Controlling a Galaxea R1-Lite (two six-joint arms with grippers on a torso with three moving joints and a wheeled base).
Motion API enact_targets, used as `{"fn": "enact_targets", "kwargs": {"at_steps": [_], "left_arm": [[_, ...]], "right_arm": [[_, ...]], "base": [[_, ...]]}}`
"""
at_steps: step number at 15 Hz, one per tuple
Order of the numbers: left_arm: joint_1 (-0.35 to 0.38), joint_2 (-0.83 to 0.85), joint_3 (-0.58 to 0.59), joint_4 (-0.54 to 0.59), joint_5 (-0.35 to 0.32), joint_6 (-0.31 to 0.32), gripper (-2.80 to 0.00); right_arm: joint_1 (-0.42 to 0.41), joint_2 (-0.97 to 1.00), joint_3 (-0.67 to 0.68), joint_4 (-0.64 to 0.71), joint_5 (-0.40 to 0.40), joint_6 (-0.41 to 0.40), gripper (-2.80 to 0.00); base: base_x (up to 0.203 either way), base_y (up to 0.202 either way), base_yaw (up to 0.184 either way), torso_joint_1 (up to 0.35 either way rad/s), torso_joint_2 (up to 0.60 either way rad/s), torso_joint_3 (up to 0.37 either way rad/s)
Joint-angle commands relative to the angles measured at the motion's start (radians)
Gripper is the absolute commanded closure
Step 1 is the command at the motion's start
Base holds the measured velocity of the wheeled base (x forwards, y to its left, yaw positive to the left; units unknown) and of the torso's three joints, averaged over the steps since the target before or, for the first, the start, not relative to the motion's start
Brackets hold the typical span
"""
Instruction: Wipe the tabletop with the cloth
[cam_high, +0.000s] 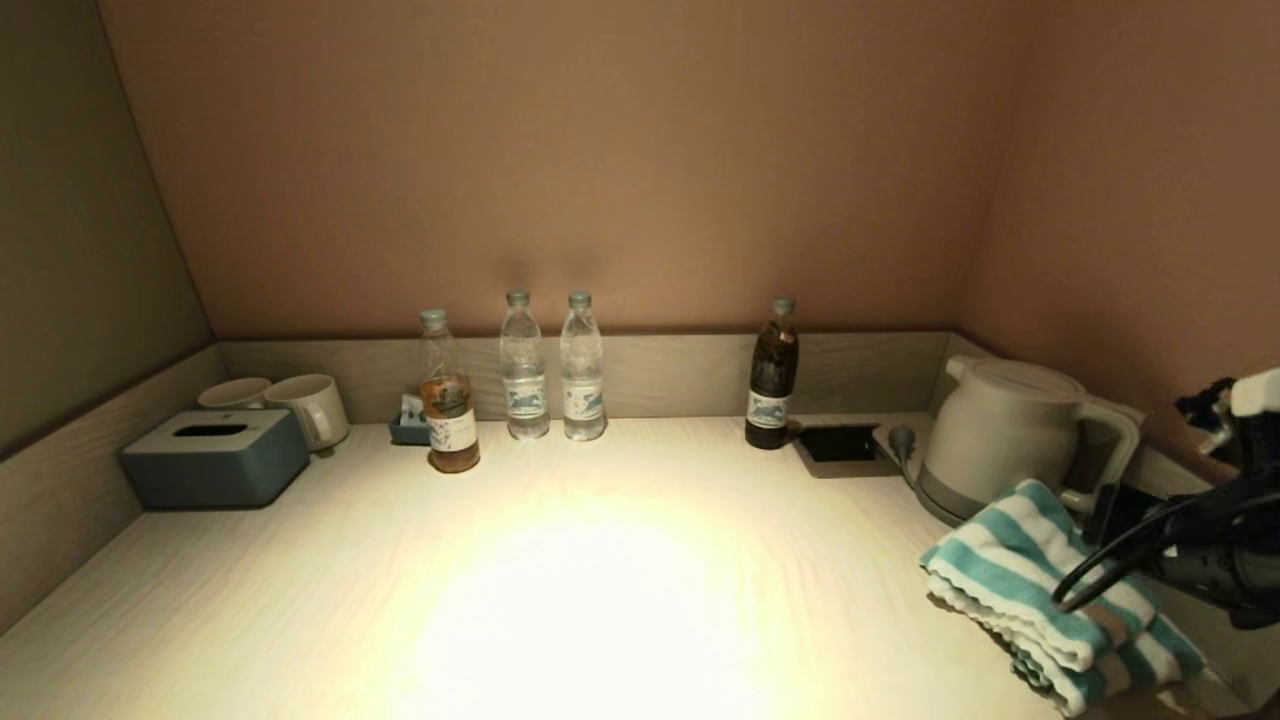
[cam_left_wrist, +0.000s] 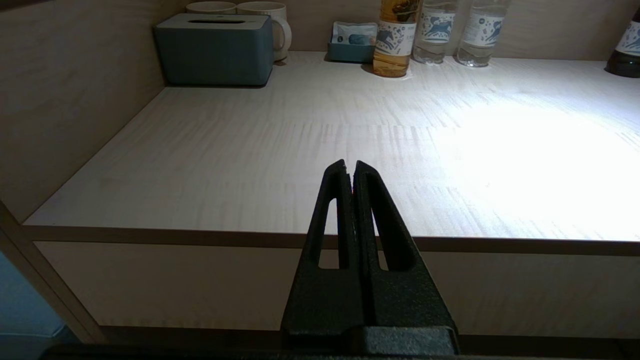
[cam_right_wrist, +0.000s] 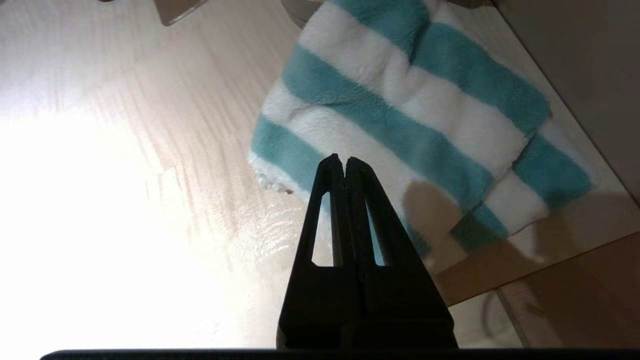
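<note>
The cloth (cam_high: 1050, 600) — folded, striped teal and white — is seen lying at the near right corner of the surface (cam_high: 600, 580), just in front of the white kettle (cam_high: 1010, 440) and close beside the right wall. Its long axis is set on a diagonal in the head view, running from the kettle's base toward the surface's front edge, and the stripes are laid along that axis. One folded edge is turned toward the open middle of the surface.

The right hand (cam_right_wrist: 345, 162) is held above the cloth's inner edge, pointed downward at it, with both fingers pressed together and nothing gripped between them. The right arm (cam_high: 1200, 540) is seen reaching in from the right side, its black cables looped over the cloth.

The left hand (cam_left_wrist: 350, 167) is held low before the surface's front edge — fingers clenched on nothing — and is aimed level toward the tissue box (cam_left_wrist: 215, 47) and bottles (cam_left_wrist: 435, 30) at the back.
</note>
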Motion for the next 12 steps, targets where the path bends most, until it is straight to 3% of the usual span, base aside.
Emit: {"fn": "enact_targets", "kwargs": {"at_steps": [1,7,12], "left_arm": [[0.0,0.002,0.0,0.0,0.0,-0.001,0.0],[0.0,0.002,0.0,0.0,0.0,-0.001,0.0],[0.0,0.002,0.0,0.0,0.0,-0.001,0.0]], "right_arm": [[0.022,-0.107,0.023,0.0,0.003,-0.015,0.0],[0.139,-0.298,0.03,0.015,0.008,-0.02,0.0],[0.162,-0.44,0.082,0.032,-0.075,-0.087,0.0]], "base": [[0.0,0.0,0.0,0.0,0.0,0.0],[0.0,0.0,0.0,0.0,0.0,0.0],[0.0,0.0,0.0,0.0,0.0,0.0]]}}
